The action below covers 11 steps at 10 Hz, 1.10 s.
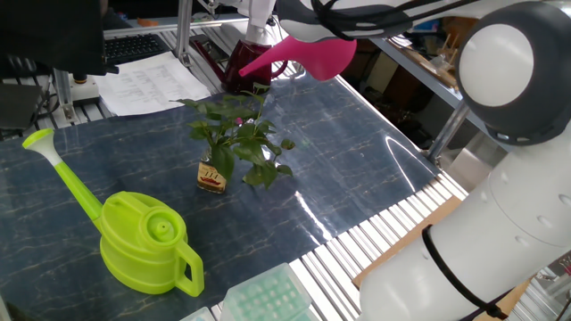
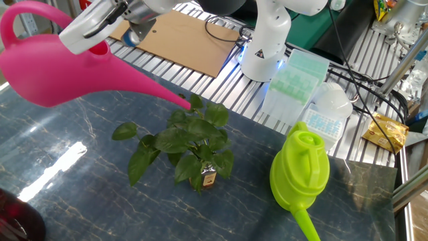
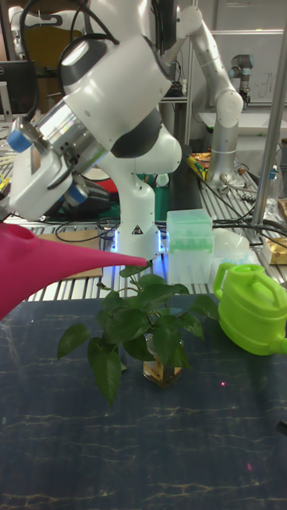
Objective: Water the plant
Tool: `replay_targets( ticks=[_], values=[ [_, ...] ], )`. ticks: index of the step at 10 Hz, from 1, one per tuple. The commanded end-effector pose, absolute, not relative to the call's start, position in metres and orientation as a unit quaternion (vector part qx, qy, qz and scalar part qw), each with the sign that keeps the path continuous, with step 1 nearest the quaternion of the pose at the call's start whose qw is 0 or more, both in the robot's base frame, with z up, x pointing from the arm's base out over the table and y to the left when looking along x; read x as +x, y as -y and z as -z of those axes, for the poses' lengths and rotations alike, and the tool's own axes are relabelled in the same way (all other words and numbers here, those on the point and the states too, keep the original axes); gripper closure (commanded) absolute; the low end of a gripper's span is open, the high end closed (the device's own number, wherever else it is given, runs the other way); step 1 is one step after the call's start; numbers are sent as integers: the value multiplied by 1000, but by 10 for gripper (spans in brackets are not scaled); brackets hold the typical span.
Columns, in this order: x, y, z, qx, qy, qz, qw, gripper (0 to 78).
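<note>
Glossy white rounded arm (image 3: 119, 96); dark grey joint bands; blue buttons near wrist.

You see the pink can (image 1: 314, 52) held tilted above the plant (image 1: 234, 143), spout down toward its leaves. The green can (image 1: 141, 239) stands near the plant.

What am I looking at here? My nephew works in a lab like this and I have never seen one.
It is a white robot arm at a table, seen by three cameras from different sides. Its gripper holds a pink watering can tilted so the spout tip hangs just above the plant, a leafy sprig in a small brown bottle. A green watering can stands unused on the dark marbled table. Pale green boxes sit by the arm's base. No water is visible.
</note>
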<state>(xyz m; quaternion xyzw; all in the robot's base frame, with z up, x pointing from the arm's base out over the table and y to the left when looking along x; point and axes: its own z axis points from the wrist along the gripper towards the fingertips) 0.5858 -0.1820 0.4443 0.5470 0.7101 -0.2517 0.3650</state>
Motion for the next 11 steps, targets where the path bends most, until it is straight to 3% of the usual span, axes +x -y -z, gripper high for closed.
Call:
replay_targets(
  ticks=[1,11],
  values=[
    [583,178,-452,545,-706,255,374,764],
    [560,169,-451,488,-745,221,398,764]
  ],
)
